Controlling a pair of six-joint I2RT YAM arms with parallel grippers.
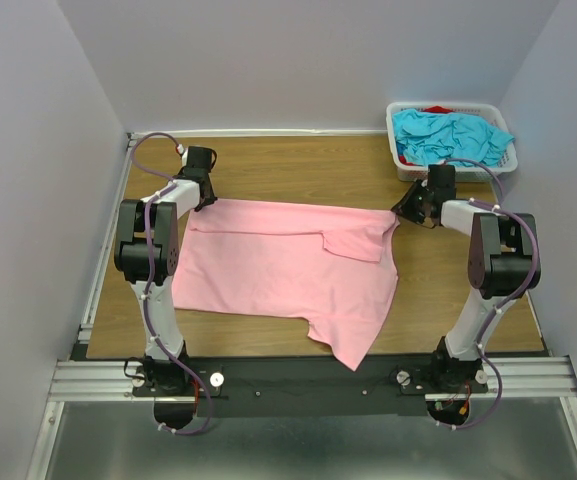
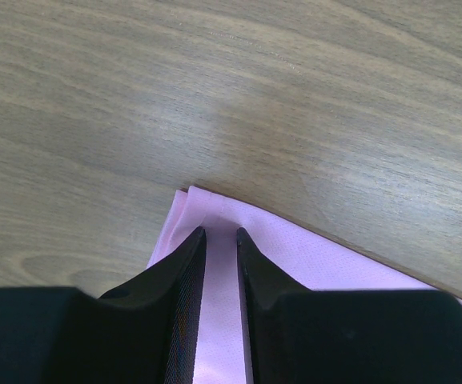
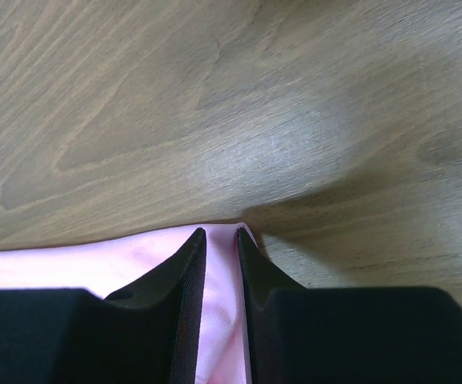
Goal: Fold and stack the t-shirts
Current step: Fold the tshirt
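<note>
The table (image 1: 268,165) carries one pink t-shirt (image 1: 278,275) spread nearly flat, its long axis running left to right between our two arms. From both tools the cloth lies toward the near edge, so any fold has to carry the far hem back over the body toward the arm bases.

Behind the right arm, in the far right corner, stands the white basket (image 1: 395,108) with the turquoise t-shirts (image 1: 448,135) heaped in it and a bit of red cloth (image 1: 436,108) at the back. It is well apart from the pink shirt and, we judge, out of the way of a pull toward us.

One near corner of the pink shirt droops over the front edge of the table, which could drag as the cloth moves. A sleeve flap (image 1: 353,240) lies folded in on the right side.

The left tool (image 1: 205,197) sits at the far left corner and the right tool (image 1: 404,210) at the far right corner. Each wrist view shows the jaws drawn almost together with pink cloth in the slit, but neither is pinching the hem yet. Neither arm is nearer, so the lift calls for both moving together.
</note>
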